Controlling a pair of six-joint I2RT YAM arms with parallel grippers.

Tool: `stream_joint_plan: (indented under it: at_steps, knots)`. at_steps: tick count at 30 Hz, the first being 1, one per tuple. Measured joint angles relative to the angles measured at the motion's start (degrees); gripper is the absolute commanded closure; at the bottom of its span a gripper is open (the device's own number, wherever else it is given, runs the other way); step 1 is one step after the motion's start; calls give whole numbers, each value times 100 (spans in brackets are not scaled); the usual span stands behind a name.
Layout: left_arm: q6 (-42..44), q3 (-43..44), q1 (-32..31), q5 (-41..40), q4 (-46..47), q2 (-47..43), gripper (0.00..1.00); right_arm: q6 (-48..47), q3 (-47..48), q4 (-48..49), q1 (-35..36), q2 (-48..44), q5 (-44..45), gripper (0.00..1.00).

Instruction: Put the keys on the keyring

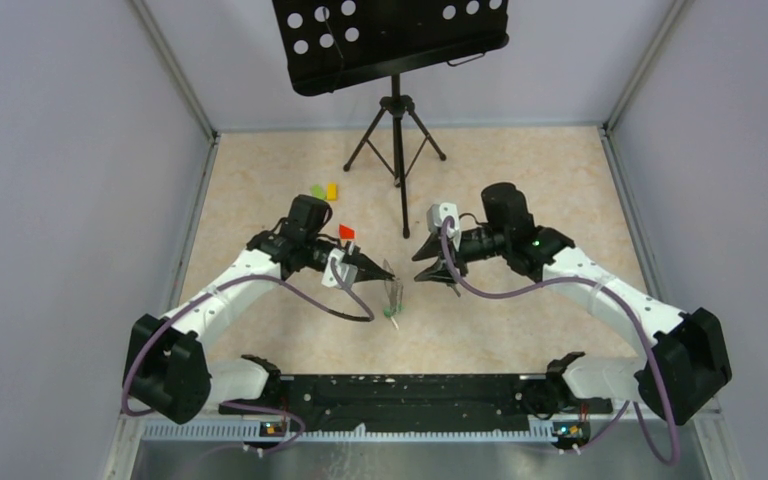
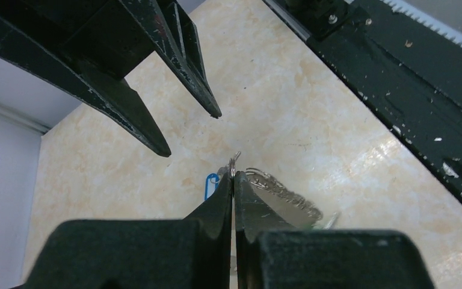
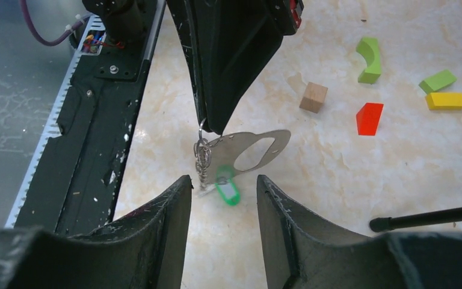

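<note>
The keyring (image 3: 225, 146), a flat grey metal loop with an oval opening and a short metallic chain (image 3: 202, 161) on one side, hung over the middle of the pale table (image 3: 313, 198), just left of centre. Your left gripper (image 2: 233, 180) had its fingers pressed together on the small wire ring (image 3: 203, 127) at the loop's top. The loop therefore dangled with its opening turned toward the right arm, which I take to be why you lifted it rather than left it flat.

The green-tagged key (image 3: 226, 190), tiny with an oblong plastic tag, sat at the chain's lower end. These views did not show whether it was threaded on or only lay beneath. The blue-tagged key (image 2: 211, 185) appeared to lie on the table under the left fingertips, apart from the loop, so I judge it was not yet on.

Your right gripper (image 2: 191, 133) faced the loop from the right, jaws spread with nothing between them, near it but not touching. The red wedge block (image 3: 369, 118) lay on the far side of the left arm. The black tripod stand (image 1: 397, 140) stood farther back, well apart from the work.
</note>
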Motion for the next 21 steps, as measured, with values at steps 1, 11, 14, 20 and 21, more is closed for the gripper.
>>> stream_joint_plan:
  at_steps: [1,11,14,20,21]
  knots:
    - [216,0,-15,-50,-111,0,100,-13,0,0,20,0,-2,58]
    - [1307,-90,-98,-275,-570,-2,100,-160,0,-94,138,260,7,60]
    - [1252,-94,-98,-212,-529,-2,100,-199,0,-105,173,310,22,61]
    - [844,-127,-98,24,-264,-2,100,-254,0,-107,238,317,101,63]
    - [625,-164,-98,70,-118,-2,100,-256,0,-103,247,317,111,63]
